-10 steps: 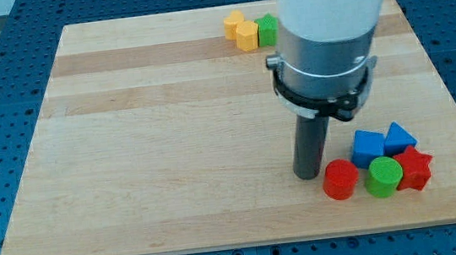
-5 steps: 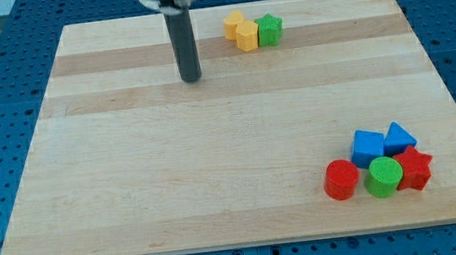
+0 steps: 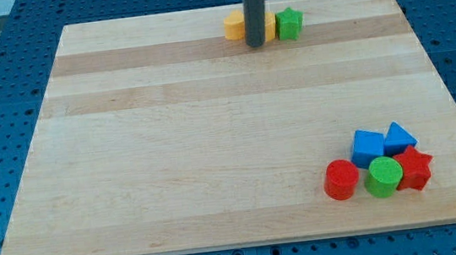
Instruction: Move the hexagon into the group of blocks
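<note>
Blue perforated bench surface surrounds a pale wooden board [image 3: 213, 146], which carries two sets of blocks.

Near the view's top edge lies a short row: a yellow block [image 3: 235, 26] at the left, a second yellow block [image 3: 271, 27] largely hidden behind the rod, and a green star-like block [image 3: 289, 24] at the right. My tip [image 3: 256, 44] sits at the front of this row, between the visible yellow block and the green one, touching or just beside the hidden yellow piece. No jaws exist on this rig; the arm ends in a plain rod, so nothing can be gripped.

At the view's lower right sits the group: a blue cube [image 3: 367, 145], a blue triangle [image 3: 398, 138], a red cylinder [image 3: 340, 179], a green cylinder [image 3: 383, 176] and a red star [image 3: 416, 168], all packed close.

Step in hand, by judgement: a rightward push on the hexagon, probably the hidden yellow block, though its shape cannot be confirmed. The next move calls for separating it from its neighbours, then getting behind it on the top side.

Room above the row is narrow, the board edge being near. The middle of the board offers an unobstructed diagonal path to the group.
</note>
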